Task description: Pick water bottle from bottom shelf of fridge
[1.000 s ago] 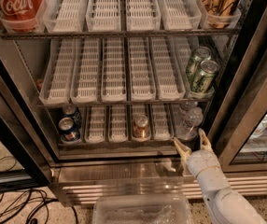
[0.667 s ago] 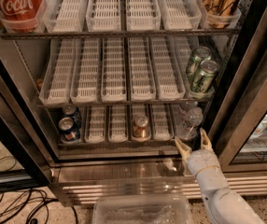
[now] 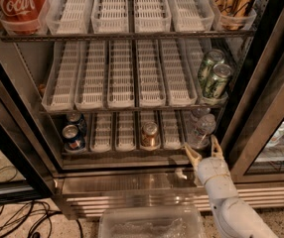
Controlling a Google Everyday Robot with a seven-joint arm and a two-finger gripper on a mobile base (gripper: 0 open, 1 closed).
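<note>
At the right end of the bottom shelf (image 3: 127,153) of the fridge (image 3: 132,185), the water bottle (image 3: 202,129) stands in its tray, not yet lifted. I have the tool (image 3: 201,147) just in front of it at the front rail, its fingers spread apart and empty. By my reading the approach is nearly done. Reaching in, closing on the bottle and drawing it out are left.

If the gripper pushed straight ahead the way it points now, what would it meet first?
Probably the clear plastic water bottle at the right end of the steel-railed bottom shelf; the open white gripper sits before it, though depth is unclear.
</note>
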